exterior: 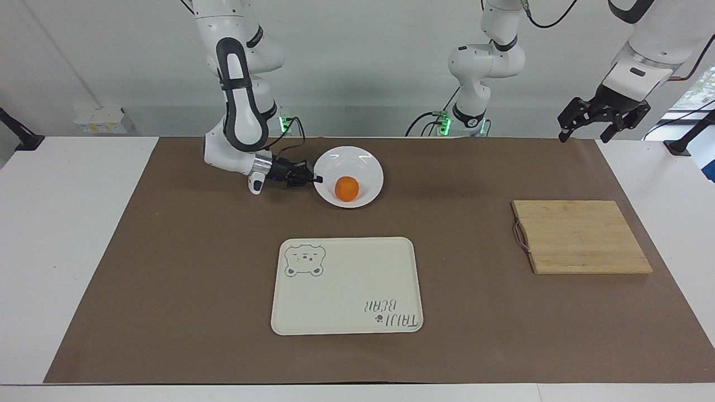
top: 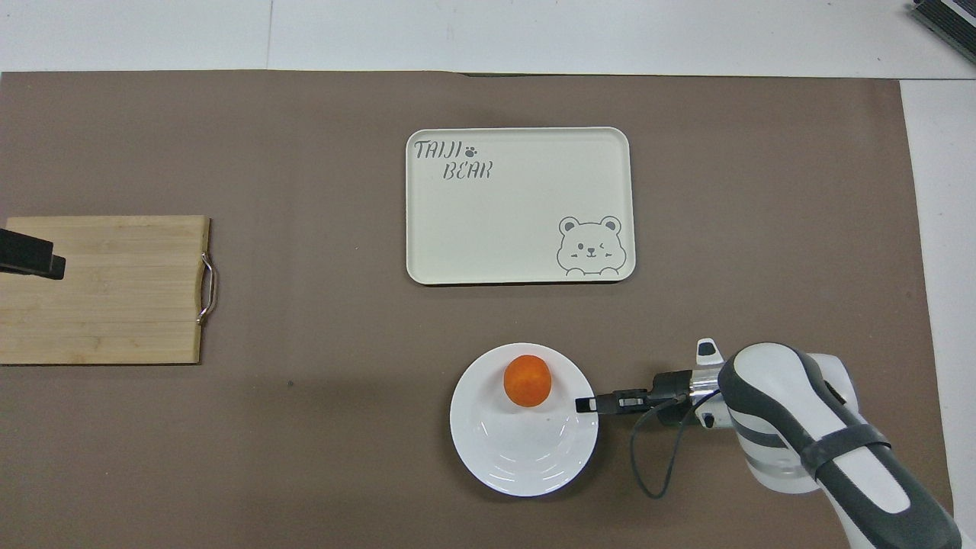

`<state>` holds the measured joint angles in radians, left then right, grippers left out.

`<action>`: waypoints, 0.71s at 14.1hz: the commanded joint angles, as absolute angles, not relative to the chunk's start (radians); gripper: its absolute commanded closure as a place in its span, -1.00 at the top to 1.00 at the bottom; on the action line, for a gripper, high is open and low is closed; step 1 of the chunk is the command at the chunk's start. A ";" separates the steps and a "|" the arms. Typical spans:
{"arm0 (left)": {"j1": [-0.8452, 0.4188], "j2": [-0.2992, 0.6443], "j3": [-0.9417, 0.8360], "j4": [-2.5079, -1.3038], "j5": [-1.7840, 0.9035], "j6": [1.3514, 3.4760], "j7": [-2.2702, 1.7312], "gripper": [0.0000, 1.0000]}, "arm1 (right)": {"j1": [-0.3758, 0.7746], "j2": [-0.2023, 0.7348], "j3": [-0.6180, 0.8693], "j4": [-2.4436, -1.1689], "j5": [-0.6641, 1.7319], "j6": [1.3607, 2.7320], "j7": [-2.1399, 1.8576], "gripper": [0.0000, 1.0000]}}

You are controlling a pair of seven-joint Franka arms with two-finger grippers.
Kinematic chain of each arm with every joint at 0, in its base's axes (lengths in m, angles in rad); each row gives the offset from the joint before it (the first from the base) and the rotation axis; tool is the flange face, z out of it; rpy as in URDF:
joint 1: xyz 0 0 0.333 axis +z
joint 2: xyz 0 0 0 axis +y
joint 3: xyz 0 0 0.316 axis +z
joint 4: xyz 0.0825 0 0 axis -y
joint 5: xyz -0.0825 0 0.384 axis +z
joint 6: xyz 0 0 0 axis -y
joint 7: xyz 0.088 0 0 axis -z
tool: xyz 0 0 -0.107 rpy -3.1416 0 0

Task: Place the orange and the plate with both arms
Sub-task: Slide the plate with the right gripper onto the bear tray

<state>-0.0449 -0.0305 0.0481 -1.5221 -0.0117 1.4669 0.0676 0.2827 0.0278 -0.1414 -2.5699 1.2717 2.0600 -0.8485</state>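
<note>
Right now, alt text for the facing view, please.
The right gripper pinches the rim of the tilted white plate, with the orange lying in its lower part. A bear tray lies farther from the robots, a wooden board under the raised, waiting left gripper.

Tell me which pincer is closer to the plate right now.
The right. The right pincer grips the rim of the plate, which is tilted with the orange in it. The left pincer waits in the air at the left arm's end of the table.

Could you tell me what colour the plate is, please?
Plain glossy white plate, clearest in the overhead view.
</note>
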 commanded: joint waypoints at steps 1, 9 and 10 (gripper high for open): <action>-0.046 -0.044 0.046 -1.523 0.009 1.456 0.060 1.00 | 0.241 0.069 -0.140 -2.501 1.315 1.997 -0.946 -1.00; -0.046 -0.044 0.046 -1.523 0.009 1.454 0.061 1.00 | 0.206 0.196 -0.141 -2.262 1.370 1.942 -0.887 -1.00; -0.046 -0.044 0.048 -1.523 0.009 1.454 0.060 1.00 | 0.207 0.228 -0.143 -2.203 1.358 1.945 -0.843 -1.00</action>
<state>-0.0449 -0.0305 0.0481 -1.5221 -0.0117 1.4669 0.0676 0.2182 0.1502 -0.1442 -2.3238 1.3433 1.9761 -0.9045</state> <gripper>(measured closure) 0.000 0.960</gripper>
